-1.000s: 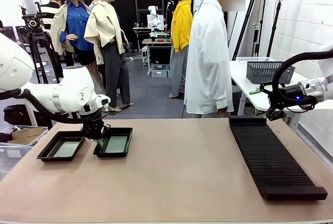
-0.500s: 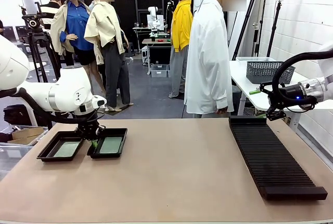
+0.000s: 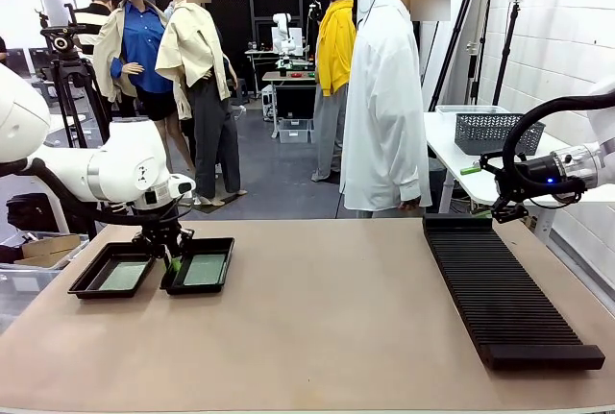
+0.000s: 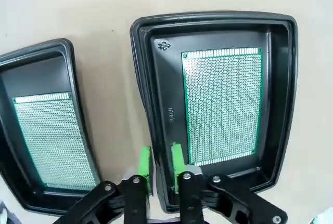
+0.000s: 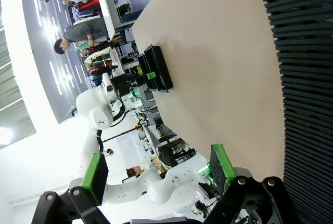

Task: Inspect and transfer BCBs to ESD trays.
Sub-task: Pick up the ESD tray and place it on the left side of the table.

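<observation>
My left claw [image 4: 161,164] is letting go of the left rim of one ESD tray [image 4: 283,78]; my right claw [image 5: 158,171] is hanging wide apart over the slotted rack [image 5: 307,78]. Both trays are holding BCBs [image 4: 223,104], so I'm judging the transfer nearly finished.

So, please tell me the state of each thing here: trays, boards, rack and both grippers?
Left ESD tray: holds one BCB, flat.
Right ESD tray: holds one BCB, flat; rim being let go.
Left gripper: opening, letting go of the right ESD tray's rim.
Right gripper: open, holding nothing.
Slotted rack: no boards visible.
</observation>
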`<state>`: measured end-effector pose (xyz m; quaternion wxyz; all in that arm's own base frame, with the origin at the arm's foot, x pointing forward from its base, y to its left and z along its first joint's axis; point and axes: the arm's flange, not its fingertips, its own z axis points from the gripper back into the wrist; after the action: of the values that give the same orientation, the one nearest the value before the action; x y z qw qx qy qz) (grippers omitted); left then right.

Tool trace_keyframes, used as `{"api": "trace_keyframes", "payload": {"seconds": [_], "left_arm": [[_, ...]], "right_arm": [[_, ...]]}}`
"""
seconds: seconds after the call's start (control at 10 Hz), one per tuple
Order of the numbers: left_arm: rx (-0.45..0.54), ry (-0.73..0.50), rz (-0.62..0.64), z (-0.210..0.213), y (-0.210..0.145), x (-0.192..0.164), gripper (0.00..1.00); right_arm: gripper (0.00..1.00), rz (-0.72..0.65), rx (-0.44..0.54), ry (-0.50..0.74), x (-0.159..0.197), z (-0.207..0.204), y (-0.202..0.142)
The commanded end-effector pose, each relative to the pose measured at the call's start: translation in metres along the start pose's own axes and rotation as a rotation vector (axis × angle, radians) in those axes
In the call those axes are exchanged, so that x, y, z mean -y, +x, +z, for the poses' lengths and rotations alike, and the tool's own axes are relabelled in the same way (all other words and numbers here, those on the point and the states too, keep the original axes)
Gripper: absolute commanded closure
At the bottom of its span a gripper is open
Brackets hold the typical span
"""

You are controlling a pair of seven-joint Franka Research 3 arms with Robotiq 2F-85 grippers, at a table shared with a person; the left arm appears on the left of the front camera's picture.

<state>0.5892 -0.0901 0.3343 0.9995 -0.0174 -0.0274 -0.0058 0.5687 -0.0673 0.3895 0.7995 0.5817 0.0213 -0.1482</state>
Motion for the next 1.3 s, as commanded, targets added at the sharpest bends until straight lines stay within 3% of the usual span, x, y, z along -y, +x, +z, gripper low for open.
{"api": "trace_keyframes", "payload": {"seconds": [0.0, 0.1, 0.5, 1.2], "left_arm": [[0.004, -0.031, 0.021, 0.013, -0.006, -0.004, 0.16], [0.025, -0.023, 0.057, 0.024, -0.01, -0.004, 0.0], [0.111, -0.041, 0.083, 0.055, -0.031, -0.003, 0.0], [0.098, -0.029, 0.065, 0.062, -0.029, -0.001, 0.0]], "right_arm": [[0.0, -0.008, 0.006, -0.004, -0.001, -0.002, 0.001], [0.0, -0.008, 0.006, -0.004, -0.001, -0.002, 0.001], [0.0, -0.008, 0.006, -0.004, -0.001, -0.002, 0.001], [0.0, -0.008, 0.006, -0.004, -0.001, -0.002, 0.001]]}}
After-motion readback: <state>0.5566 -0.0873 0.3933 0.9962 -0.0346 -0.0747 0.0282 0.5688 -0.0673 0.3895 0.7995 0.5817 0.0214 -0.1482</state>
